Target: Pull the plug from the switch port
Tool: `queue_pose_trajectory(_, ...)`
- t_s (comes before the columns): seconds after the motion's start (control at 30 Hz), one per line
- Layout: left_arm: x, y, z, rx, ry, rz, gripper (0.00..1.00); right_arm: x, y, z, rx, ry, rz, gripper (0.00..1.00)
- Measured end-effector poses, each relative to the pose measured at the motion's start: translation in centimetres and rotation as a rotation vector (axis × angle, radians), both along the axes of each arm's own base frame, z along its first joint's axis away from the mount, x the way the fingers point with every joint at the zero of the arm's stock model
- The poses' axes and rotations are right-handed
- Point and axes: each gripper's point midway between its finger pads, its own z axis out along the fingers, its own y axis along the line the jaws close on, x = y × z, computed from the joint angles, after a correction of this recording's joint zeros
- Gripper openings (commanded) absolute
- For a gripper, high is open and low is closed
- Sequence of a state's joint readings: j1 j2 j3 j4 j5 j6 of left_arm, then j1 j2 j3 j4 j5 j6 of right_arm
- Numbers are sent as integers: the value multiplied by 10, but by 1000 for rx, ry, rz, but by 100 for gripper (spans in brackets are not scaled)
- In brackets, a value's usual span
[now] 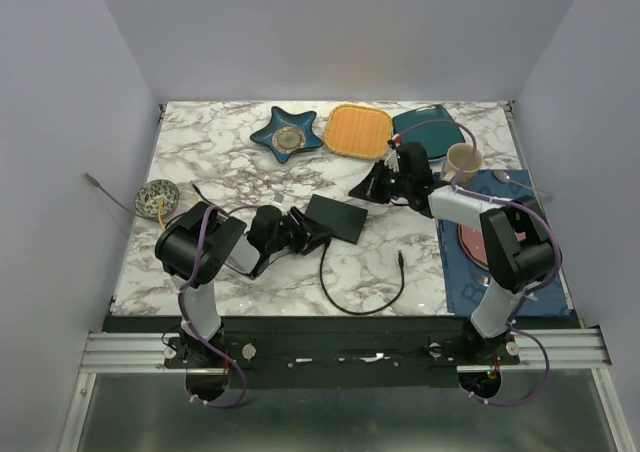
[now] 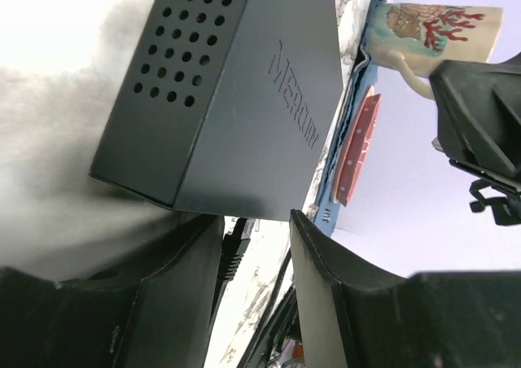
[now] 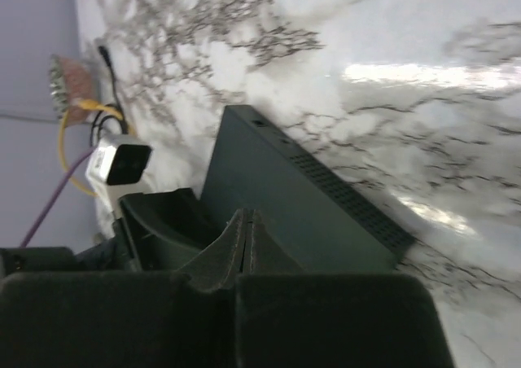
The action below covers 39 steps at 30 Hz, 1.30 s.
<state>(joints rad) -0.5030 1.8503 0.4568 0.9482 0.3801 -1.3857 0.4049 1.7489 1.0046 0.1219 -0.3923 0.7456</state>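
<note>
The switch is a flat black box lying mid-table; in the left wrist view the switch fills the upper frame. A black plug with its cable sits at the switch's near edge. My left gripper is open around it, the plug close to the left finger and a gap to the right one. From above, the left gripper meets the switch's left end. My right gripper is shut and empty over the switch's top, at its far right corner. Contact there is unclear.
The black cable loops toward the front edge, its free end lying loose. A star dish, orange plate, teal plate and mug line the back. A blue mat lies right, a small bowl left.
</note>
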Motion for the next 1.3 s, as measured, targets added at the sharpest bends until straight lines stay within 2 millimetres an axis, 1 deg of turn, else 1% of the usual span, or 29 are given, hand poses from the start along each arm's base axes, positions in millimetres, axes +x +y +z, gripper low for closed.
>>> queue_pose_trajectory(0.03, 0, 0, 0, -8, -3, 1, 53, -2, 7, 2, 31, -1, 25, 1)
queue_pose_trajectory(0.1, 0, 0, 0, -18, -5, 4, 53, -7, 20, 0, 84, 13, 78, 1)
queue_pose_trajectory(0.17, 0, 0, 0, -26, -8, 4, 53, -15, 29, -12, 111, 49, 116, 1)
queue_pose_trajectory(0.2, 0, 0, 0, -29, -9, 3, 53, -20, 31, -21, 121, 77, 131, 1)
queue_pose_trajectory(0.3, -1, 0, 0, -33, -11, 1, 52, -37, 33, -46, 122, 156, 154, 1)
queue_pose_trajectory(0.33, -2, 0, 1, -33, -11, 0, 51, -41, 33, -51, 126, 180, 154, 1)
queue_pose_trajectory(0.4, -2, 0, 0, -32, -11, -1, 50, -43, 35, -52, 136, 189, 167, 1)
queue_pose_trajectory(0.93, -9, 4, -5, 29, 1, -25, 44, -44, 35, -54, 135, 193, 166, 1)
queue_pose_trajectory(1.2, -7, -2, -4, 38, 6, -40, 44, -43, 35, -54, 135, 193, 166, 1)
queue_pose_trajectory(1.3, -6, -4, -4, 40, 10, -43, 42, -43, 35, -54, 135, 192, 165, 1)
